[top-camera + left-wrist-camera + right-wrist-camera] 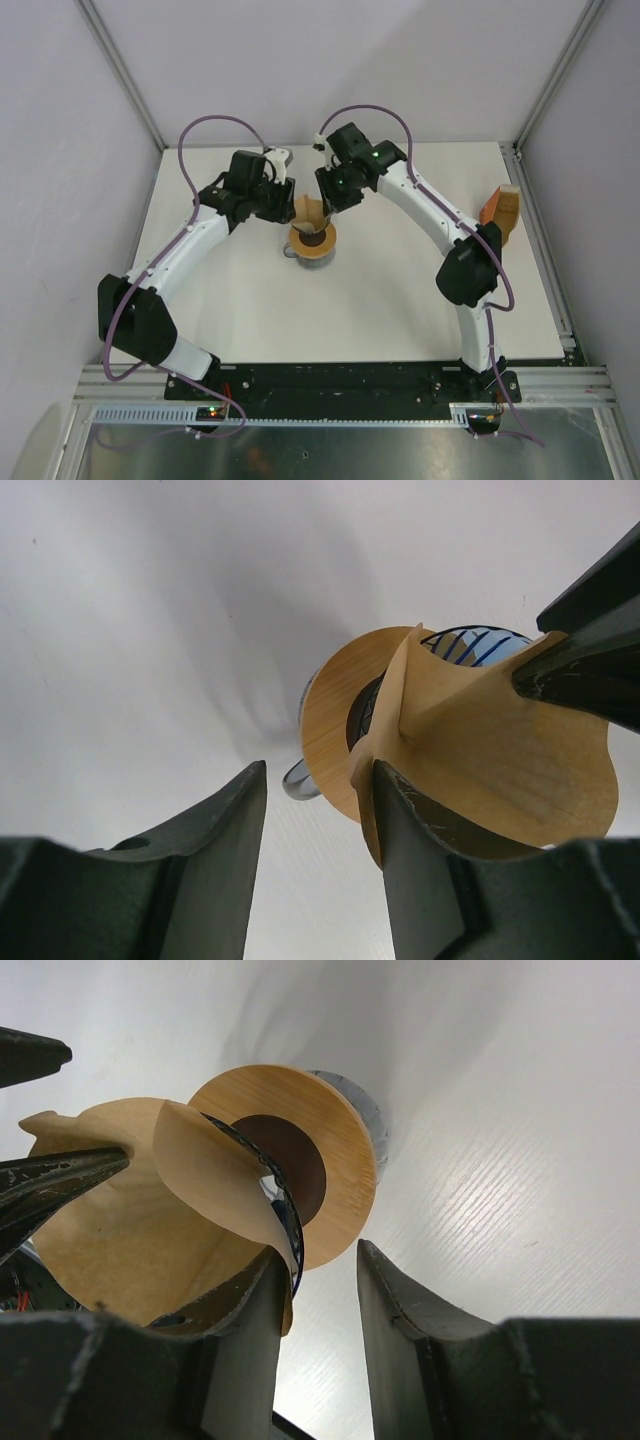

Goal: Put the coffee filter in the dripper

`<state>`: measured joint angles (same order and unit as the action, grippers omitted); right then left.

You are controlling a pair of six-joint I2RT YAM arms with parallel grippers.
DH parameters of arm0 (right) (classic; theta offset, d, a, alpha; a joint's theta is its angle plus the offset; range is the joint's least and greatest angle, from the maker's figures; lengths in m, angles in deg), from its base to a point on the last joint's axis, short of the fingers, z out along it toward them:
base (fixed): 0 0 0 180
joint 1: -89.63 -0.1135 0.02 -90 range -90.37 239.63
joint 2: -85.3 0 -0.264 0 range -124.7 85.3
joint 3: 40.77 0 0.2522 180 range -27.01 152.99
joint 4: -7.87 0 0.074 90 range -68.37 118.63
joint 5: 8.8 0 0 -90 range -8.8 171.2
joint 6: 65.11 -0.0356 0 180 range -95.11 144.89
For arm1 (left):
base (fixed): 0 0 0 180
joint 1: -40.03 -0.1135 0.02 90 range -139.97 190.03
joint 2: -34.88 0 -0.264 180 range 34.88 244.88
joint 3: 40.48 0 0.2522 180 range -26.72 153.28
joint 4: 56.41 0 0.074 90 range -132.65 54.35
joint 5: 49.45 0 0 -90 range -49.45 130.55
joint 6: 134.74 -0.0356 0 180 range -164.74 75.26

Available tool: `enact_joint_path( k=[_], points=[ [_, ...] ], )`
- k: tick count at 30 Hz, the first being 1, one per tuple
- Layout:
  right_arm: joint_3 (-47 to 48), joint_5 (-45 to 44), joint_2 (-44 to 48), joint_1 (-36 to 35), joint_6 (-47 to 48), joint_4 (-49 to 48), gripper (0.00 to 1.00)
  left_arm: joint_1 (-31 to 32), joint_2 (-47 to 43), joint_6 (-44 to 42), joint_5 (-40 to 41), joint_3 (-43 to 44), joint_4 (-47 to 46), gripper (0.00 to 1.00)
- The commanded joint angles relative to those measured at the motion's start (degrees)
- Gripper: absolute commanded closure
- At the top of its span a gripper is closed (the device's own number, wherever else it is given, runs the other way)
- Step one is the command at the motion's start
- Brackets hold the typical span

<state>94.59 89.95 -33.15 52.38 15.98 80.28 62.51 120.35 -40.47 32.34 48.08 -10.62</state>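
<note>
I see the tan coffee filter [500, 750] spread open and creased. It hides most of the blue ribbed dripper [470, 645].

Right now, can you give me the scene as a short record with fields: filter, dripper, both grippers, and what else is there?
filter: spread open at the dripper's mouth; seated or not, cannot tell
dripper: blue, ribbed, mostly hidden by the filter
disc: amber, dark centre hole, over the jug
left gripper: open, one finger against the filter
right gripper: open, the filter's edge between the jaws
far right: orange-tan object at the table edge
</note>
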Motion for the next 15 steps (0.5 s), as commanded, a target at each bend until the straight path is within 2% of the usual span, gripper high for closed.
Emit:
enact_joint_path(
  k=[1,15],
  points=[
    [1.8,-0.4,3.5,0.9,1.0,-0.5,0.60,-1.1,-0.6,-2.1,0.4,0.3,-0.1,0.48],
    [7.6,0.9,4.8,0.4,2.6,-2.5,0.50,-1.1,-2.1,-3.0,-1.1,5.8,-0.2,0.34]
  ],
)
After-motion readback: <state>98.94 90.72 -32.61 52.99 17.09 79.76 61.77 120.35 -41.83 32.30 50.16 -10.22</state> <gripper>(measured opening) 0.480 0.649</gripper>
